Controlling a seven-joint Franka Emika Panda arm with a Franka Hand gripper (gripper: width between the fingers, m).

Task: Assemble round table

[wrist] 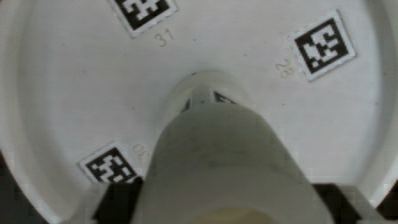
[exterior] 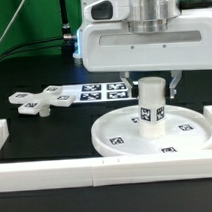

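The large white round disc (exterior: 153,134) lies flat on the black table at the exterior view's right, with several square markers on it. The thick cylindrical leg (exterior: 150,109) stands upright at the disc's centre. My gripper (exterior: 149,85) comes straight down over it and is shut on the leg's upper end. In the wrist view the leg (wrist: 222,140) runs down between my dark fingers (wrist: 119,200) to the disc (wrist: 107,90). The cross-shaped four-arm piece (exterior: 39,100) lies loose on the table at the exterior view's left.
The marker board (exterior: 103,91) lies behind the disc. Long white border bars run along the front (exterior: 97,179) and the exterior view's left edge (exterior: 0,131).
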